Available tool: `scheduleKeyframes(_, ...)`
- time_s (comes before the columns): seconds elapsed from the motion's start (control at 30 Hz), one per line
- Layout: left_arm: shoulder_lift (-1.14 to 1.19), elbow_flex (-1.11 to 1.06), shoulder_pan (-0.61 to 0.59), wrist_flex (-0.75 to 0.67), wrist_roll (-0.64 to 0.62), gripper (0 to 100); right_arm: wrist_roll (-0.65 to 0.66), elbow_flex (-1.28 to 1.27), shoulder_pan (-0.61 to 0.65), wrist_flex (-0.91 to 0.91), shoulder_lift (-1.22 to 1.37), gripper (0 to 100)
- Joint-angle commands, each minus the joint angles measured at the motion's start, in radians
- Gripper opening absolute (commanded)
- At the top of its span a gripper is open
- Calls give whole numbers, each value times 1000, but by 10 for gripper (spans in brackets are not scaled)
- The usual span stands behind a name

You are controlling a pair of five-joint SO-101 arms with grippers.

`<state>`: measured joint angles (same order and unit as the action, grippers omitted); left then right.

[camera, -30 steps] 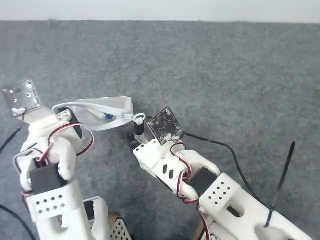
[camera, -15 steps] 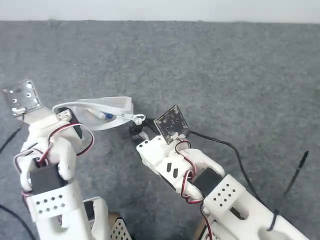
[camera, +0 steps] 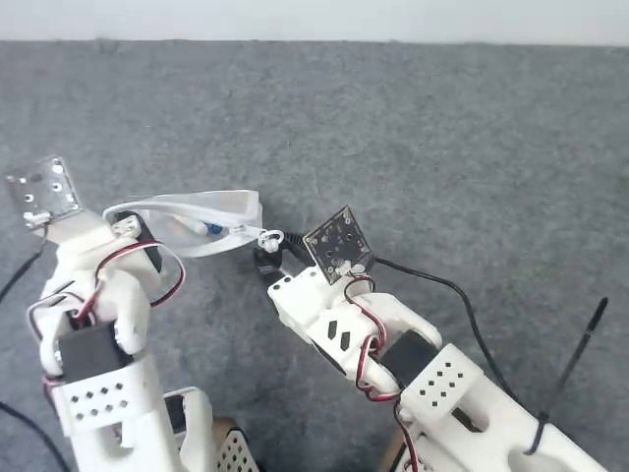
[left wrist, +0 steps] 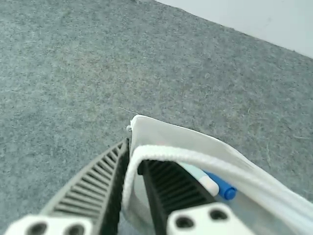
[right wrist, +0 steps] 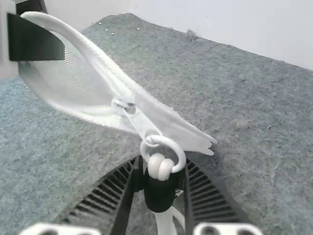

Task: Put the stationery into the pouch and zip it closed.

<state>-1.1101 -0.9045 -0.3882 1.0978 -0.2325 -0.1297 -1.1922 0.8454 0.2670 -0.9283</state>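
Grey felt table [camera: 442, 128], pale wall [camera: 314, 20], left end effector [left wrist: 133, 157] clamping pouch [left wrist: 195, 147], right end effector [right wrist: 159, 182] gripping zip-pull [right wrist: 162, 152].

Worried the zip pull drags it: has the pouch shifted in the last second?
No. The pouch sits where it did below the wall, clamped by the left gripper.

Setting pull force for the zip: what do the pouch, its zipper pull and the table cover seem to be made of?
The pouch: white fabric, likely a fine synthetic weave, matte; it sags softly and shows a mesh grain. The zipper pull: smooth, slightly glossy white ring and black bead, probably plastic or coated metal. The table cover: grey felt-like cloth, fuzzy with loose fibres.
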Motion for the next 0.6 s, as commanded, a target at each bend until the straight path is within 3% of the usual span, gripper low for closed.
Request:
scheduleKeyframes(0.0, 35, 21, -5, -12, -21, 10, 75, 26, -7, -24, -44, 0)
scheduleKeyframes(0.57, 35, 19, -5, -12, -20, 11, 265, 15, 5, 203, -237, 6)
